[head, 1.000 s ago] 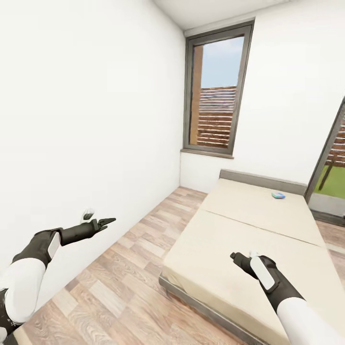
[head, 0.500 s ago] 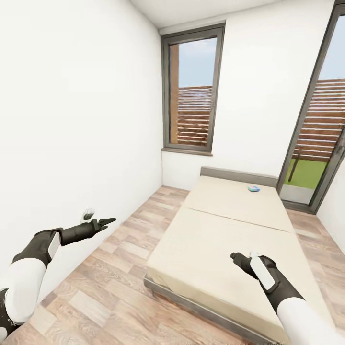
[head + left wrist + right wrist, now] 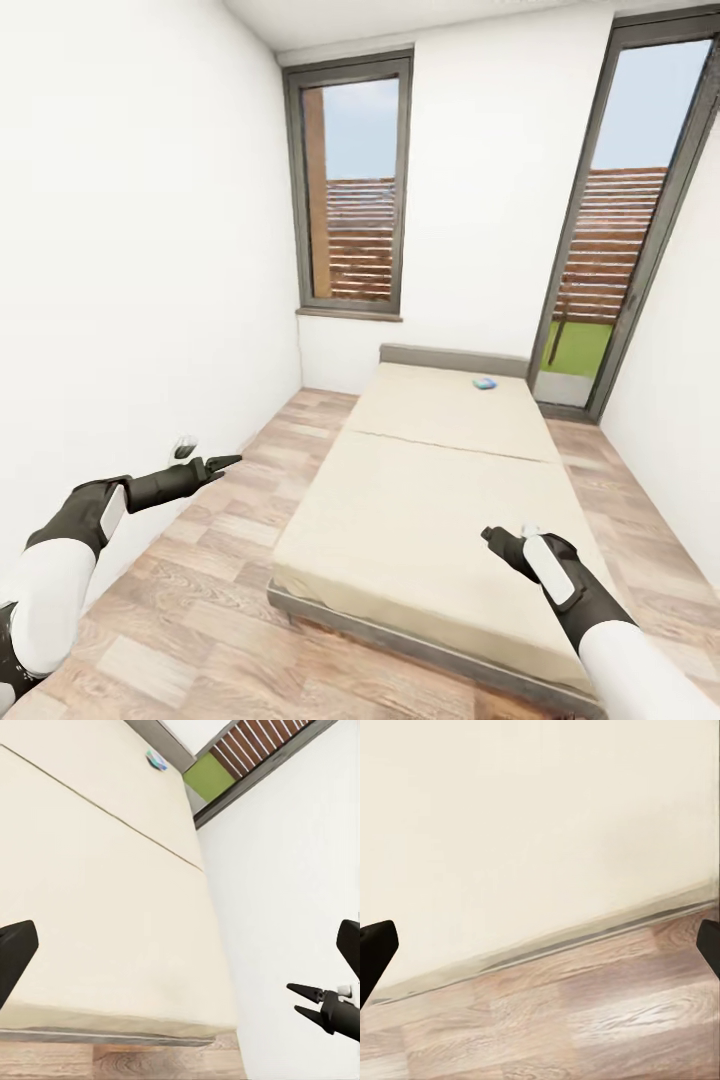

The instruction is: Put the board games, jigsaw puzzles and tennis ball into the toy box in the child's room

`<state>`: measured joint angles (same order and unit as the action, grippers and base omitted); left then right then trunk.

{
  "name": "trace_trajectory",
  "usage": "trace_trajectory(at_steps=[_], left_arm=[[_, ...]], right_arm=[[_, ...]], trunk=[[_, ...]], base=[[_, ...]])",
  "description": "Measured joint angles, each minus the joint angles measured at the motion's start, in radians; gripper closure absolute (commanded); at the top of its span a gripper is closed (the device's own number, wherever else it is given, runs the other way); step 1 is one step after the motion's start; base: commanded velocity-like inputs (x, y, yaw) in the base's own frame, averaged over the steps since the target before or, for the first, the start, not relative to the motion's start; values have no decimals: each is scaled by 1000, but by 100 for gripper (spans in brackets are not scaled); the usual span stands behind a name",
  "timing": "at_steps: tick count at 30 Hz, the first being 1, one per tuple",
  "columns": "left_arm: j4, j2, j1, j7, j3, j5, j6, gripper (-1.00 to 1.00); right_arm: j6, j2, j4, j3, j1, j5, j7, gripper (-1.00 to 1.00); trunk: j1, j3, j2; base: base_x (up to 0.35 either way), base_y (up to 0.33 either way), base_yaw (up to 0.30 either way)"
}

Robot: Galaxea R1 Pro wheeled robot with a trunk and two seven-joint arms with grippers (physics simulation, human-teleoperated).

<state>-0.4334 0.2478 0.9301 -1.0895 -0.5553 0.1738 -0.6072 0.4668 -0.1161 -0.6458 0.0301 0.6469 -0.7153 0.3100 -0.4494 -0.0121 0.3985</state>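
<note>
Beige plain mattress of the low wide bed [image 3: 430, 500] with dark grey frame is seen ahead, long axis running away from the robot toward the grey headboard. 1 small flat blue-and-white board game [image 3: 485, 383] lies near the headboard end, right of the bed's midline, well apart from both arms; the same item is seen in the left wrist view [image 3: 156, 759]. Only 1 game can be counted on the bed; too small for its own axis to be told.

The right gripper [image 3: 492, 537] hangs over the bed's near end, nearer to the game than the left gripper [image 3: 222, 464], which is held over the wood plank floor [image 3: 200, 620] beside the white wall. Left jaws look open and empty. Right jaw state cannot be told. 2 tall dark-framed windows are counted.
</note>
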Motion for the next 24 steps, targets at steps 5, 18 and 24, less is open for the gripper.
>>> trace_trajectory(at_steps=[5,18,24], left_arm=[[0,-1,0,1,1,0,0,-100],[0,-2,-1,3,1,0,0,-100],[0,-7,-1,4,1,0,0,-100]], right_arm=[[0,-1,1,0,0,0,0,-100],[0,-4,5,2,0,0,0,-100],[-1,-4,6,1,0,0,0,-100]], trunk=[[0,-2,0],[0,-6,-1],[0,-9,-1]], base=[[0,0,-277],[0,0,-277],[0,0,-277]])
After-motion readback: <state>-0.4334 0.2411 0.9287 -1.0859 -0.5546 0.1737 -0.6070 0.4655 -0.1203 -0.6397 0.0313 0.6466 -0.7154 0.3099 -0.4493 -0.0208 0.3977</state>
